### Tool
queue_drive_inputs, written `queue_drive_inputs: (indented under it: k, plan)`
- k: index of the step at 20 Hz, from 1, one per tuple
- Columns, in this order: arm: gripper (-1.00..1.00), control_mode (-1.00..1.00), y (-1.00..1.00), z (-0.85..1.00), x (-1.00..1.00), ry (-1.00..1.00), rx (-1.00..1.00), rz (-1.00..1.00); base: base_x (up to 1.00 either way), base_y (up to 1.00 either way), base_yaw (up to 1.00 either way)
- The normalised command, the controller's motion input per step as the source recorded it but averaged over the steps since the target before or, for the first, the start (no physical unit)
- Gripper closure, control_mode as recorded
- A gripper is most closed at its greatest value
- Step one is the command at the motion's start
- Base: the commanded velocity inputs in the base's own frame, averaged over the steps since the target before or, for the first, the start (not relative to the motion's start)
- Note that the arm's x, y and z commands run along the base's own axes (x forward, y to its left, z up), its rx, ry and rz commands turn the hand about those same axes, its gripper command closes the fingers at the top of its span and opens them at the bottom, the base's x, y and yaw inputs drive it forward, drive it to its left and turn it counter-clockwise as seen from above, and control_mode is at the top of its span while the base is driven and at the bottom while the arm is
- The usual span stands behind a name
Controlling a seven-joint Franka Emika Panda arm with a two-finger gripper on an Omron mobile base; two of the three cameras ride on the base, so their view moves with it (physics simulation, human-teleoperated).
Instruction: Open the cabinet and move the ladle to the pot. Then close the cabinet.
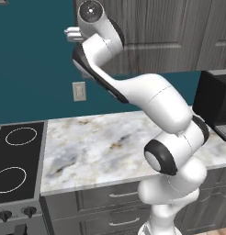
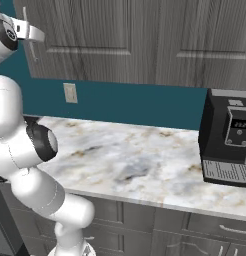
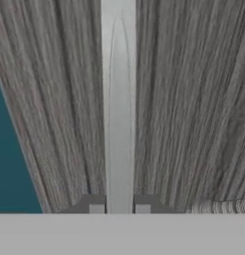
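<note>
We see the gripper (image 3: 119, 209) raised to the cabinet (image 2: 145, 40) above the marble worktop (image 2: 135, 160), its jaws pinching the long silver handle (image 3: 118, 109) — one fingertip (image 3: 96, 208) on either side of the bar. The door lies shut, flush with its neighbour. A black coffee machine (image 2: 227, 145) stands on the worktop's right, a stove (image 1: 16, 160) at its left end — an outlet (image 2: 70, 93) on the teal wall between.

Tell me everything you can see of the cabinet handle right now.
The handle is a long, straight silver bar, metallic-looking, running vertically near the left edge of the dark grey wood-grain cabinet door, which looks closed. The gripper is shut on it, one fingertip on each side. In the right base view its lower end shows below the hand.
</note>
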Motion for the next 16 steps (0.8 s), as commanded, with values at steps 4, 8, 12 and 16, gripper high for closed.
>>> queue_drive_inputs:
  k: [4,8,12,16]
  plan:
    - [1.00,-1.00,-0.64,-0.81,0.00,-0.08,0.00,0.07,0.00,0.00,0.00]
    - [1.00,-1.00,-0.61,-0.34,-0.10,-0.12,0.00,0.10,0.00,0.00,0.00]
    - [1.00,-1.00,-0.55,-0.02,-0.78,-0.35,0.00,0.09,0.00,0.00,0.00]
    - [1.00,-1.00,-0.71,0.00,-0.88,-0.30,0.00,0.06,0.00,0.00,0.00]
